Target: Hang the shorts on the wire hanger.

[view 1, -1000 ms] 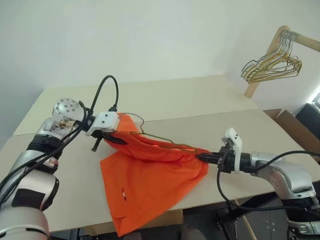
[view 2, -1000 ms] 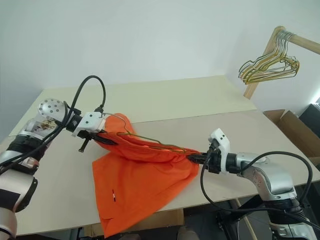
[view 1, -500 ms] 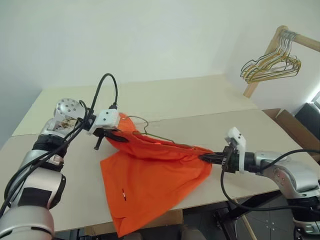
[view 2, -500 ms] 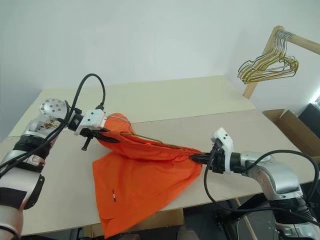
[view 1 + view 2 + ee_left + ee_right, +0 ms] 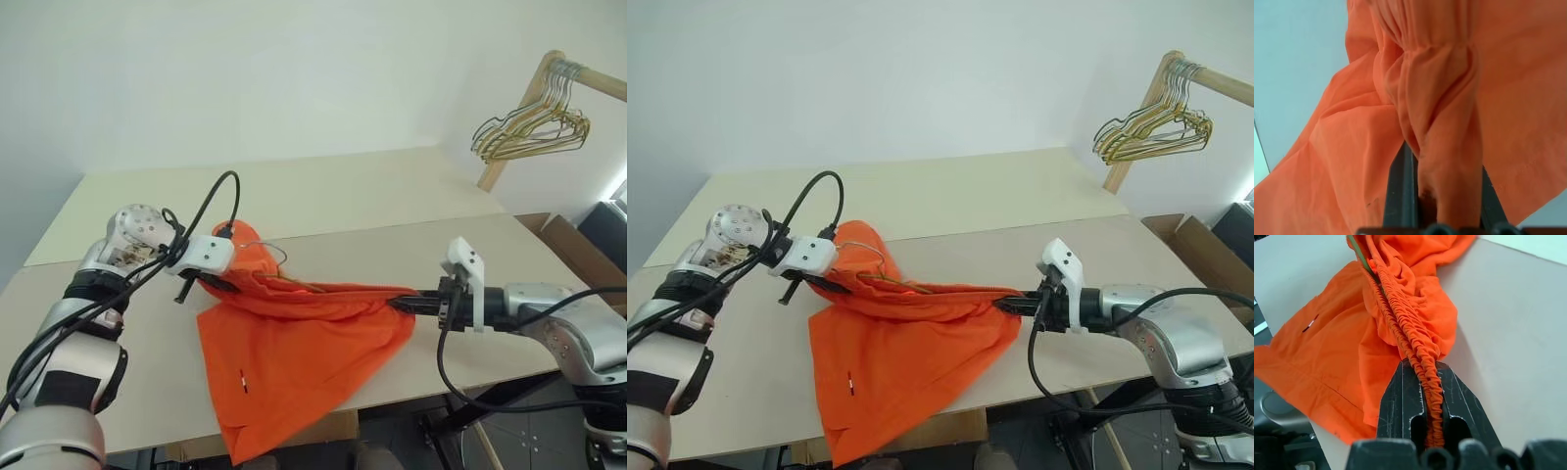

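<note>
Above table (image 5: 392,186): shorts (image 5: 294,352) stretched by waistband between both arms, legs draped over front edge. Hanger (image 5: 294,285) wire partly inside waistband. Left gripper (image 5: 211,284) clamped on one waistband end, right gripper (image 5: 404,305) clamped on other. Advice: keep tension even, band level, so wire seats fully without snagging fabric.

wire hanger (image 5: 294,285) mostly inside shorts (image 5: 294,362)

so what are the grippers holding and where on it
Both hold the shorts by the gathered waistband: left gripper at one end, right gripper at the other.
</note>
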